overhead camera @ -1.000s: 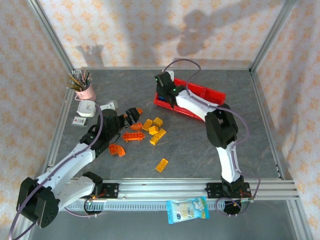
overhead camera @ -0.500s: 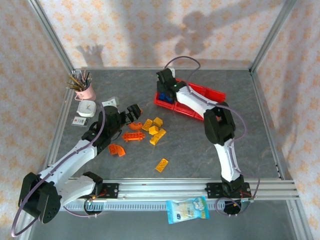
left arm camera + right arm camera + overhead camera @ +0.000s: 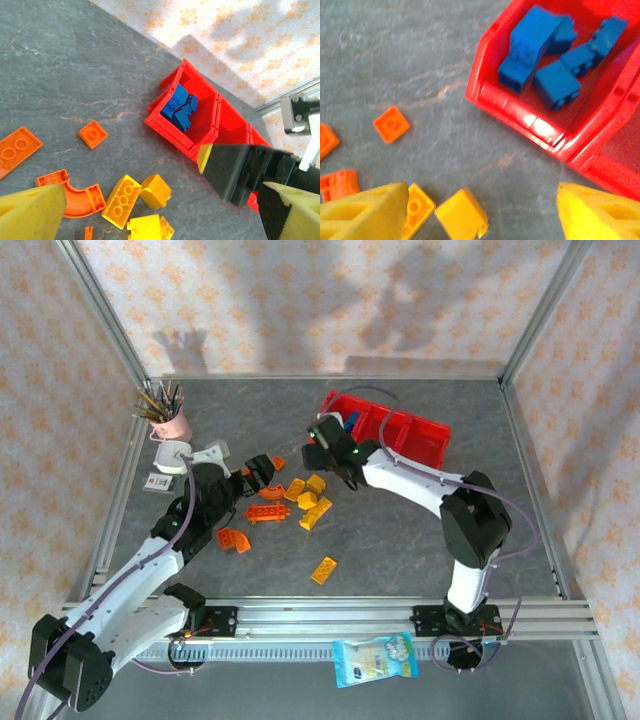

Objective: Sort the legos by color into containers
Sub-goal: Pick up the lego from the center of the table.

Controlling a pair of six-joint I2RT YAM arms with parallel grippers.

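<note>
Counter (image 3: 400, 540): grey, stone-patterned.
Far side, right of centre: red three-bin tray (image 3: 425, 440).
Centre: cluster of yellow bricks (image 3: 310, 502); single yellow brick (image 3: 323, 570) apart, toward the near edge.
Left of the cluster: long orange plate (image 3: 264, 512), orange arch (image 3: 234, 539), small orange square (image 3: 278, 462).
Far left: pink cup of brushes (image 3: 172, 424), white square object (image 3: 172, 456), small card (image 3: 157, 482).
</note>
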